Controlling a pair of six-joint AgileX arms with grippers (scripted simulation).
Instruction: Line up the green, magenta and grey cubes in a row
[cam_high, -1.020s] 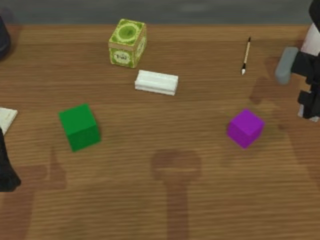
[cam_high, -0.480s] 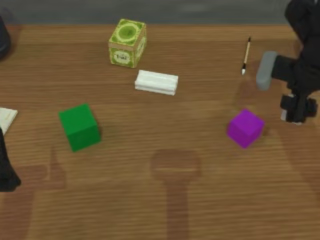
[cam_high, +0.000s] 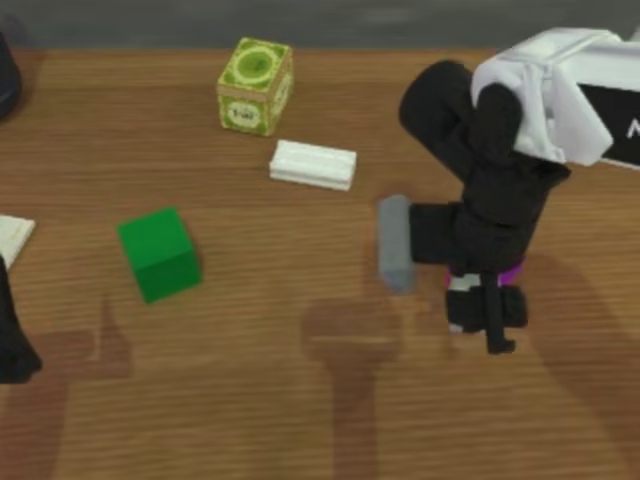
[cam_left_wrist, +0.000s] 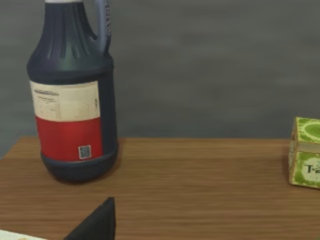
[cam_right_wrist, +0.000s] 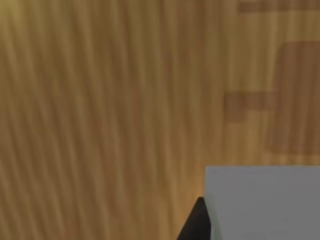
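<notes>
Pale grey, the smallest plain cube (cam_high: 395, 243) is gripped in the fingers of the right gripper (cam_high: 420, 238), held above the wooden tabletop (cam_high: 250, 400) right of centre. Under that arm, only a sliver of the magenta cube (cam_high: 512, 271) shows. Nearer the left edge sits the bright green cube (cam_high: 158, 254). Whether the left gripper (cam_high: 15, 345), parked at that edge, is open, I cannot tell.

Dark jug (cam_left_wrist: 74, 95) upright on table (cam_left_wrist: 190, 180); printed box (cam_left_wrist: 305, 159) apart.
</notes>
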